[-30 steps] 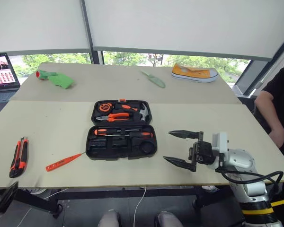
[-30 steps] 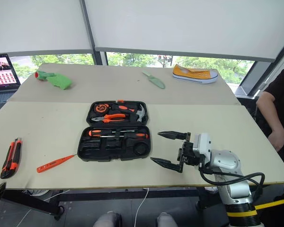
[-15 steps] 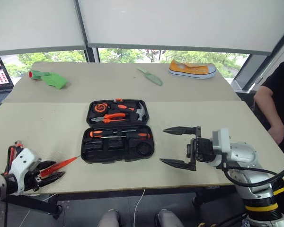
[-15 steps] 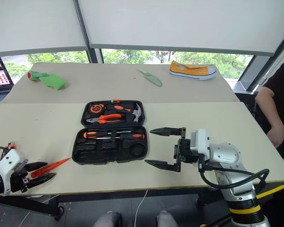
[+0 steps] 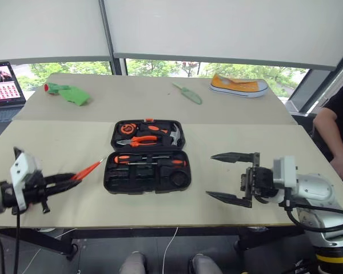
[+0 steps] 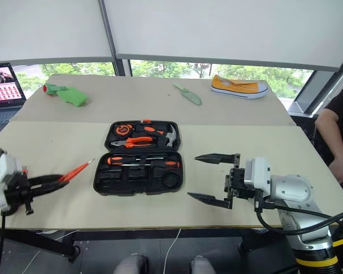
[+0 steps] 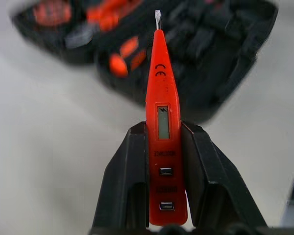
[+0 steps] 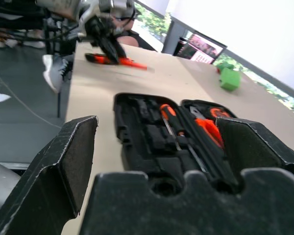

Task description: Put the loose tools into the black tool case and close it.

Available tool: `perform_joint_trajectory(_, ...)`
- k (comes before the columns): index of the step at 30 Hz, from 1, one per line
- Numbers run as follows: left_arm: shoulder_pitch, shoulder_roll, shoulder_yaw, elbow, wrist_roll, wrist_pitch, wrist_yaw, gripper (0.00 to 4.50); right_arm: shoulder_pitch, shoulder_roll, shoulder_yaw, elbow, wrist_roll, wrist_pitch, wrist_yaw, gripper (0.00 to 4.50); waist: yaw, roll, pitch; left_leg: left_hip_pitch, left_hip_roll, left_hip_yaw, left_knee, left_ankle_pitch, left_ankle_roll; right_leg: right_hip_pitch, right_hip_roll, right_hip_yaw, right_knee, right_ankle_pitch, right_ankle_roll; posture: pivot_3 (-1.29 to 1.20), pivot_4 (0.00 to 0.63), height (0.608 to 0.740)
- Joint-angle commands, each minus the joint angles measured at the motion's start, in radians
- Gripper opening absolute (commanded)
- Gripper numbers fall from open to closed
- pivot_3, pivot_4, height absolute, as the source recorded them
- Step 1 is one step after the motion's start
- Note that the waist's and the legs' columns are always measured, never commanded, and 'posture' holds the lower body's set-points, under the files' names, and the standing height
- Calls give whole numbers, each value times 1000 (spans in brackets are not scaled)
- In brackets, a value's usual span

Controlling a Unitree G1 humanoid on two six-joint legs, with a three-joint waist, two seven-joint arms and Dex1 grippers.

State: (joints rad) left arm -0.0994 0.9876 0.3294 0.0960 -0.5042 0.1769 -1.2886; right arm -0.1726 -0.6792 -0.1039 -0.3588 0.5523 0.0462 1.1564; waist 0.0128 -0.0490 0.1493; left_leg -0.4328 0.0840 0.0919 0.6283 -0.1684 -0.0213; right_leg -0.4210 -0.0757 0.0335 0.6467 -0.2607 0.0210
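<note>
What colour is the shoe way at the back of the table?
Yellow-orange with a white sole, the shoe shows best in the left eye view.

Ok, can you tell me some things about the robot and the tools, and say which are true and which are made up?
1. The left gripper holds a thin orange screwdriver. True.
2. The black tool case is closed. False: it lies open on the table, with tools in its slots.
3. The right gripper is gripping a hammer. False: its fingers are spread wide with nothing between them.
4. A yellow shoe sits at the far side of the table. True.
5. The screwdriver's tip points toward the case. True.
6. The laptop is inside the case. False: it stands off past the table's far left corner.
</note>
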Motion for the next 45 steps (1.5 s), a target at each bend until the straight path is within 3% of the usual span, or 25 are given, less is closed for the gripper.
perform_joint_trajectory(1, -162, -37, -187, -41, 106, -6, 6, 466, -21, -27, -24, 28, -15, -6, 1, 4500, 1, 0, 0, 0, 0, 0, 0, 0, 0, 0, 0, 0, 0, 0, 1, 0, 150, 740)
perform_joint_trajectory(6, -370, -88, -412, 39, 321, -67, 13, 466, -35, -35, -2, 44, -25, 2, -2, 4500, -4, 0, 0, -4, 0, -1, 4, 3, 5, 0, 4, 3, 0, 3, 5, 0, 150, 740)
perform_joint_trajectory(12, -516, -100, -539, 97, 452, -109, -19, 466, 0, -28, -5, 17, -29, 2, -26, 4500, -7, 0, 0, -5, 1, -4, 4, 3, 5, -2, 8, 6, 1, 3, 5, 0, 150, 740)
perform_joint_trajectory(27, -554, -85, -591, 221, 568, -203, -42, 466, 60, -26, -7, -31, -32, 2, -71, 4500, -3, 1, 0, -6, 1, -4, 9, 3, 5, 0, 8, 6, 2, 3, 6, 0, 150, 740)
perform_joint_trajectory(45, -610, -162, -650, 248, 620, -174, -67, 466, 56, -25, 11, -40, -19, 34, -68, 4500, 2, 3, -1, -5, 1, -5, 14, 3, 6, 3, 8, 7, 3, 4, 8, 0, 150, 740)
